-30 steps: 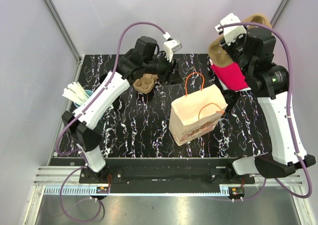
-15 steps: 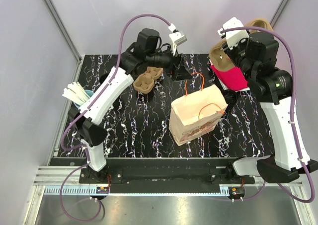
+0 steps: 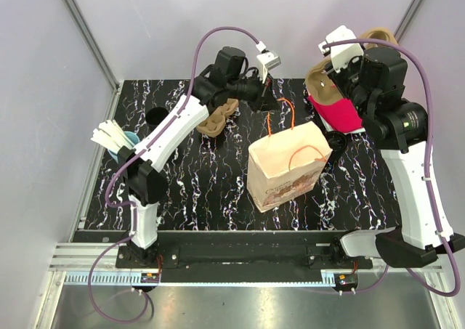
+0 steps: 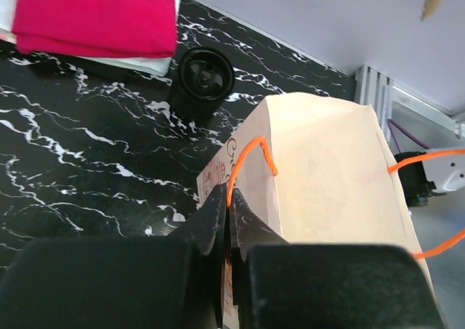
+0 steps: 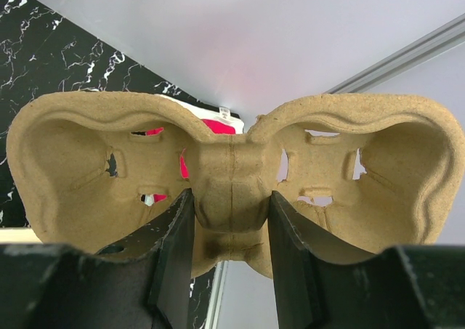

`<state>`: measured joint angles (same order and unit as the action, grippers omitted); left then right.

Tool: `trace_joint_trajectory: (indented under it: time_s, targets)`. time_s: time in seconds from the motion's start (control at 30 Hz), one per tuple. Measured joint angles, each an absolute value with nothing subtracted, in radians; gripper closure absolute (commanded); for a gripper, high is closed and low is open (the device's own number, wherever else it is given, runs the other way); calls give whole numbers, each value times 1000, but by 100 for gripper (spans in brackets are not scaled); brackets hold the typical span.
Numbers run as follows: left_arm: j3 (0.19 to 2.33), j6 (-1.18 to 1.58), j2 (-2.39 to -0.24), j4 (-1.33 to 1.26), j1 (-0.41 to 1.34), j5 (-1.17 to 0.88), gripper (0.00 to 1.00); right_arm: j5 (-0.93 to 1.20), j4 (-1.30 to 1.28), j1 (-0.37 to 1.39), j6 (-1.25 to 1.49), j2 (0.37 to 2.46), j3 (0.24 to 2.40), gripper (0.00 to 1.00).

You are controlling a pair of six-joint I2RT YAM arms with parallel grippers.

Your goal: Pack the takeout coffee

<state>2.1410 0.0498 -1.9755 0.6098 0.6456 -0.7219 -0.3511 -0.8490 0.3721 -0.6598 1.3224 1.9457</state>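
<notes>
The left end effector (image 4: 228, 224) is pinched tight on the orange handle (image 4: 248, 149) of the paper bag (image 3: 287, 165). The right end effector (image 5: 231, 224) clamps a cup carrier (image 5: 232, 162) at two o'clock.

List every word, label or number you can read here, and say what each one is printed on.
Paper bag: red printing on its front face, too small and blurred to read in either view that shows it.
Cup carrier: plain moulded pulp, no lettering visible.
Nothing else in these views carries readable text.
</notes>
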Motion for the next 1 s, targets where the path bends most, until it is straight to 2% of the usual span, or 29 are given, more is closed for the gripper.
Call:
trace_joint_trajectory:
  time_s: [0.53, 0.57, 0.6, 0.7, 0.73, 0.87, 0.9, 0.93, 1.0]
  targets:
    - [2049, 129, -1799, 643, 646, -324, 99, -330, -868, 452, -647, 1386, 1979, 64]
    - [2045, 133, -1795, 641, 646, -308, 96, -328, -868, 456, -646, 1390, 1979, 64]
    - [2038, 137, -1794, 641, 646, -291, 88, -328, -868, 464, -645, 1394, 1979, 65]
    - [2016, 145, -1793, 644, 646, -256, 81, -327, -868, 487, -638, 1412, 1979, 65]
    - [2010, 146, -1793, 647, 646, -251, 74, -327, -868, 496, -636, 1420, 1979, 64]
    - [1986, 147, -1793, 659, 646, -223, 70, -313, -869, 518, -633, 1455, 1980, 65]
    - [1985, 146, -1793, 660, 646, -217, 66, -305, -873, 521, -633, 1470, 1985, 65]
    - [1983, 145, -1793, 659, 643, -211, 56, -296, -879, 524, -634, 1484, 1992, 65]
    - [1982, 135, -1791, 659, 638, -204, 48, -277, -897, 526, -635, 1514, 2015, 65]
